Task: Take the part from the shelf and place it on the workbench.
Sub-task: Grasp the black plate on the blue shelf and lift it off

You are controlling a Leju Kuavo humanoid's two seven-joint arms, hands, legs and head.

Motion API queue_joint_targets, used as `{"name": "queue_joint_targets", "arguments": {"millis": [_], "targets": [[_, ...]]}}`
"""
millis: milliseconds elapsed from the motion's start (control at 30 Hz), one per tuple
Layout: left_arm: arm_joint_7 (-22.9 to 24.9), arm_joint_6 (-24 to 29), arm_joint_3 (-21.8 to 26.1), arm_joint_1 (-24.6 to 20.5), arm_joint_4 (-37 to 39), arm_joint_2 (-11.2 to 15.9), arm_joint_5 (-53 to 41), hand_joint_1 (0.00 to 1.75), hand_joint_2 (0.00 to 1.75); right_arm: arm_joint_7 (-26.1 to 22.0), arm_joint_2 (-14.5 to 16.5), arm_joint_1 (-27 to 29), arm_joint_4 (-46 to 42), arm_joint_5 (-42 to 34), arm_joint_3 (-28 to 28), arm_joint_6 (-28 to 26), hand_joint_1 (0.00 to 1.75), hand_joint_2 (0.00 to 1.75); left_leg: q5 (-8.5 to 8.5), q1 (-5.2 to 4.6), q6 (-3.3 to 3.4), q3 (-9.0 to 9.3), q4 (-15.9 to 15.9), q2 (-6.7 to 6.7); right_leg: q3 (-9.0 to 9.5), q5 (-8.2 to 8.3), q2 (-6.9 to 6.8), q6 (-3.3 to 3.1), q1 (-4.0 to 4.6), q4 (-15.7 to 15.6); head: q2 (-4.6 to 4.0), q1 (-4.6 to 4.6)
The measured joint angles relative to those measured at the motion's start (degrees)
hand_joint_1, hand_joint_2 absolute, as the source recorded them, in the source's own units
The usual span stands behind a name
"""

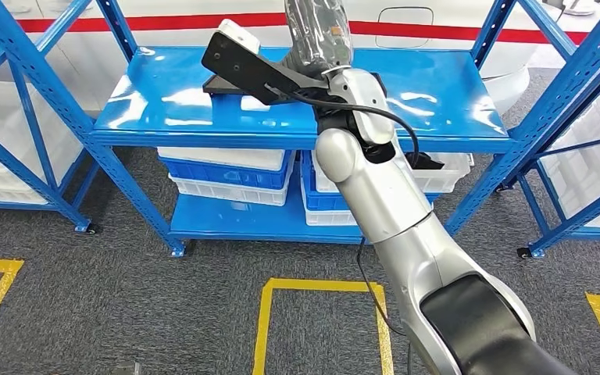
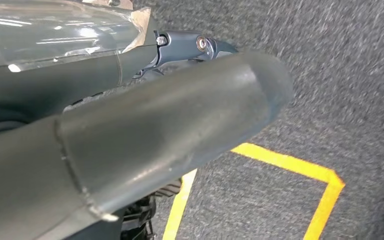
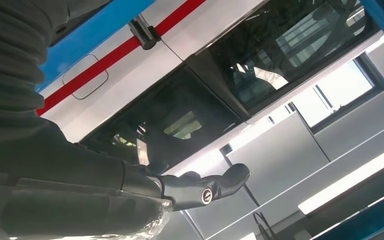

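- Right arm (image 1: 406,234): silver, enters the head view from the lower right and reaches up and forward over the shelf's top deck; a black cable runs along it near the wrist.
- Right hand (image 1: 318,35): raised above the back of the top deck, at the upper edge of the head view, wrapped in a dark, glossy cover. In the right wrist view one dark finger (image 3: 215,184) extends straight out, with nothing seen between the fingers there; whether the hand grips anything cannot be told.
- Right wrist camera: flat black bracket with a pale block at its far upper end, tilted, just left of the right wrist and fixed to it.
- Shelf (image 1: 164,117): blue steel rack with a glossy blue top deck.
- Bins (image 1: 226,172): blue and white crates stacked on the lower deck.
- Left hand (image 2: 130,140): hangs low over the floor; thick grey thumb across the left wrist view, a darker finger (image 2: 200,45) behind it; fingers' state cannot be told.
- Floor (image 1: 125,297): grey carpet with yellow tape (image 1: 324,285) outlines.
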Motion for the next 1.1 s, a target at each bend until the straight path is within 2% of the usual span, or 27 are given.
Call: {"name": "queue_joint_targets", "arguments": {"millis": [67,133,167,200,233,267,300,333,367,433,500,533,567,667,700,733,800,867,1100], "targets": [[0.0,0.0,0.1,0.0,0.0,0.1,0.0,0.0,0.0,0.0,0.4,-0.2,0.1,0.0,0.0,0.0,0.0,1.75,-2.1,0.34,-0.87,-1.87,3.8,0.12,0.25,-0.1,0.04,-0.84,-0.32,-0.2,0.0,-0.13],[0.0,0.0,0.1,0.0,0.0,0.1,0.0,0.0,0.0,0.0,0.6,-0.3,0.3,0.0,0.0,0.0,0.0,1.75,-5.15,0.67,-1.56,-6.1,11.4,0.22,0.35,-0.26,0.04,-1.3,-0.27,-0.2,0.0,-0.22],[0.0,0.0,0.1,0.1,0.0,0.1,0.0,0.0,0.0,0.0,0.6,-0.3,0.5,0.0,0.0,0.0,0.0,1.75,-5.97,0.81,-1.78,-8.26,14.8,0.24,0.37,-0.32,0.04,-1.37,-0.24,-0.2,0.0,-0.2],[0.0,0.0,0.1,0.1,0.0,0.2,0.0,0.0,0.0,0.0,0.7,-0.2,0.6,0.0,0.0,0.0,0.0,1.75,-5.66,0.94,-1.91,-9.65,16.3,0.26,0.41,-0.35,0.06,-1.4,-0.23,-0.2,0.0,-0.21],[0.0,0.0,0.2,0.2,0.0,0.2,0.0,0.0,0.0,0.0,0.7,-0.2,0.7,0.0,0.0,0.0,0.0,1.75,-4.2,1.07,-1.96,-9.92,15.6,0.29,0.5,-0.38,0.1,-1.41,-0.23,-0.2,0.0,-0.22],[0.0,0.0,0.2,0.2,0.0,0.3,0.0,0.0,0.0,0.0,0.8,-0.2,0.8,0.0,0.0,0.0,0.0,1.75,-1.82,1.21,-1.94,-9.07,12.7,0.32,0.64,-0.42,0.15,-1.41,-0.24,-0.2,0.0,-0.22],[-0.1,0.0,0.2,0.2,0.0,0.3,0.0,0.0,0.0,-0.1,0.9,-0.3,0.8,0.0,0.0,0.0,0.0,1.75,0.76,1.32,-1.86,-7.45,8.4,0.35,0.8,-0.47,0.21,-1.38,-0.25,-0.2,0.0,-0.22],[-0.1,0.1,0.2,0.2,0.0,0.4,0.0,0.0,0.0,-0.1,0.9,-0.4,0.9,0.0,0.0,0.0,0.0,1.75,2.52,1.29,-1.77,-5.82,4.6,0.36,0.87,-0.54,0.26,-1.28,-0.09,-0.2,0.0,-0.21],[-0.1,0.1,0.2,0.1,0.0,0.4,0.0,0.0,0.0,-0.1,1.0,-0.5,0.9,0.0,0.0,0.0,0.0,1.75,3.54,1.19,-1.6,-4.68,1.9,0.33,0.86,-0.57,0.29,-1.12,0.04,-0.2,0.0,-0.2],[-0.2,0.0,0.2,0.2,0.0,0.4,0.0,0.0,0.0,-0.3,1.0,-0.6,1.1,-0.1,0.0,-0.1,0.0,1.75,3.61,0.8,-1.1,-4.09,0.5,0.22,0.78,-0.54,0.3,-0.6,0.24,-0.3,0.0,-0.16],[-0.3,0.0,0.2,0.2,0.0,0.4,0.0,0.0,0.0,-0.6,1.0,-0.6,1.3,-0.3,0.0,-0.2,0.0,1.75,3.93,0.78,-0.28,-3.95,0.1,0.22,0.69,-0.6,0.24,0.06,0.23,-0.3,0.0,-0.13],[-0.3,0.0,0.2,0.2,0.0,0.4,0.0,0.0,0.0,-0.7,1.0,-0.7,1.3,-0.3,0.0,-0.4,0.0,1.75,4.13,0.85,0.14,-3.79,-0.2,0.25,0.27,-1.09,0.19,0.19,0.29,0.6,0.0,-0.09],[-0.3,0.0,0.2,0.1,0.0,0.4,0.0,0.0,0.0,-0.9,1.0,-0.7,1.4,-0.4,0.0,-0.5,0.0,1.75,4.34,0.92,0.53,-3.62,-0.5,0.29,-0.77,-2.14,0.14,0.13,0.35,2.6,0.0,-0.03],[-0.4,0.2,0.2,0.2,0.0,0.5,-0.6,0.0,0.0,-1.2,0.7,-0.5,1.8,-0.6,0.0,-0.9,0.0,1.75,4.46,0.74,1.13,-3.56,-0.6,0.32,-6.36,-6.64,0.08,-0.51,0.32,14.1,0.0,0.08],[-0.4,0.3,0.2,0.2,0.0,0.5,-1.0,0.0,0.0,-1.3,0.6,-0.3,2.0,-0.7,0.0,-1.0,0.0,1.75,4.45,0.67,1.19,-3.57,-0.6,0.29,-7.52,-7.19,0.08,-0.39,0.32,16.3,0.0,0.08],[-0.3,0.4,0.2,0.2,0.0,0.5,-1.3,0.0,0.0,-1.4,0.5,-0.2,2.2,-0.8,0.0,-1.0,0.0,1.75,4.44,0.61,1.21,-3.56,-0.6,0.23,-7.56,-6.84,0.08,-0.1,0.32,16.4,0.0,0.11],[-0.1,0.4,0.2,0.2,0.0,0.6,-2.0,0.0,0.0,-1.7,0.4,-0.1,2.3,-1.0,0.0,-1.2,0.0,1.75,4.39,0.51,1.15,-3.47,-0.5,0.09,-4.74,-4.27,0.07,0.58,0.33,10.6,0.0,0.11],[0.1,0.4,0.1,0.2,0.0,0.6,-2.4,0.0,0.0,-1.9,0.4,-0.2,2.4,-1.1,0.0,-1.4,0.0,1.75,4.34,0.45,1.09,-3.4,-0.5,0.03,-2.2,-2.34,0.05,0.86,0.33,5.5,0.0,0.12],[0.1,0.3,0.1,0.2,0.0,0.6,-2.5,0.0,0.0,-1.9,0.4,-0.2,2.4,-1.1,0.0,-1.5,0.0,1.75,4.3,0.44,1.03,-3.39,-0.4,0.03,-1.26,-1.74,0.03,0.85,0.33,3.6,0.0,0.14]]}}
